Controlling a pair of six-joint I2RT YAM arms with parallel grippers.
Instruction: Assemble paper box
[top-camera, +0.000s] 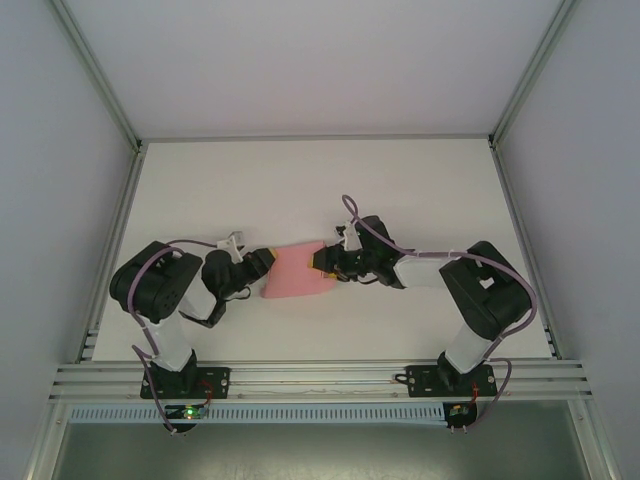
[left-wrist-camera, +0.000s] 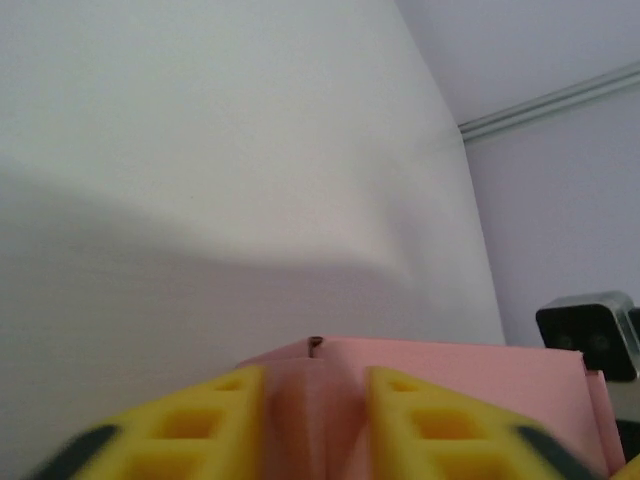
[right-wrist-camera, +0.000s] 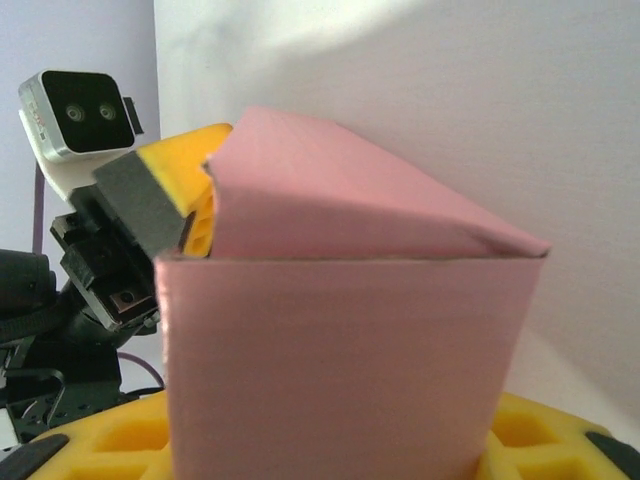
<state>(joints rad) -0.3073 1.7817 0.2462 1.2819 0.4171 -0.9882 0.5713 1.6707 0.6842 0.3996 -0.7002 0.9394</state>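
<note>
The salmon-pink paper box (top-camera: 298, 272) lies on the white table between my two grippers. My left gripper (top-camera: 265, 265) is at its left end. In the left wrist view its yellow fingers (left-wrist-camera: 210, 420) stand apart on either side of a creased end fold of the box (left-wrist-camera: 480, 380), and the left gripper (left-wrist-camera: 315, 410) looks open. My right gripper (top-camera: 322, 262) is at the right end. In the right wrist view the box (right-wrist-camera: 340, 340) fills the gap between the right gripper's (right-wrist-camera: 335, 445) yellow fingers (right-wrist-camera: 560, 440), with a top flap slanting up.
The white table (top-camera: 320, 190) reaches far beyond the box to aluminium frame rails (top-camera: 310, 138) at the back and sides. The left arm's camera (right-wrist-camera: 80, 110) sits close behind the box. The right arm's camera (left-wrist-camera: 590, 335) shows past the box's far end.
</note>
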